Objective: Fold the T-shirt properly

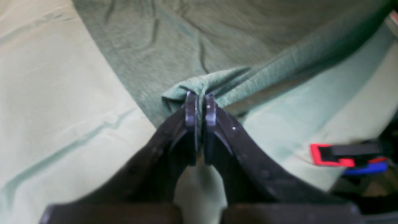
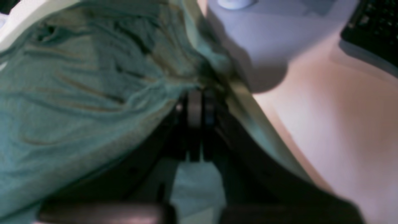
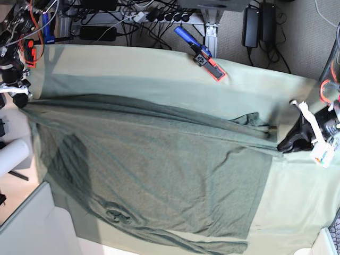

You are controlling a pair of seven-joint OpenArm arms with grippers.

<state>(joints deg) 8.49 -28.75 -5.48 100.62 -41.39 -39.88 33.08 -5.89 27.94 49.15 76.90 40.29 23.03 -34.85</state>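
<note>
**Listener:** Where is the shirt, and what holds it?

**Operator:** From the overhead view I see the T-shirt (image 3: 159,175), dark grey-green, spread across the pale mint tablecloth (image 3: 159,64). One edge is pulled into a taut line running side to side between my two arms. My left gripper (image 1: 201,107) is clenched on a bunched corner of that edge. My right gripper (image 2: 199,105) is also clamped shut; fabric gathers at its tips, so I judge it holds the opposite end, at the table's left side in the overhead view.

**Listener:** Which way does the cloth lie from the jaws?

**Operator:** The body of the shirt lies flat, away from the stretched edge, toward the near side of the overhead view. The long axis runs arm to arm. Neither arm is nearer; each has an end. A red-and-blue clamp (image 3: 204,56) sits beyond the shirt, well apart.
</note>
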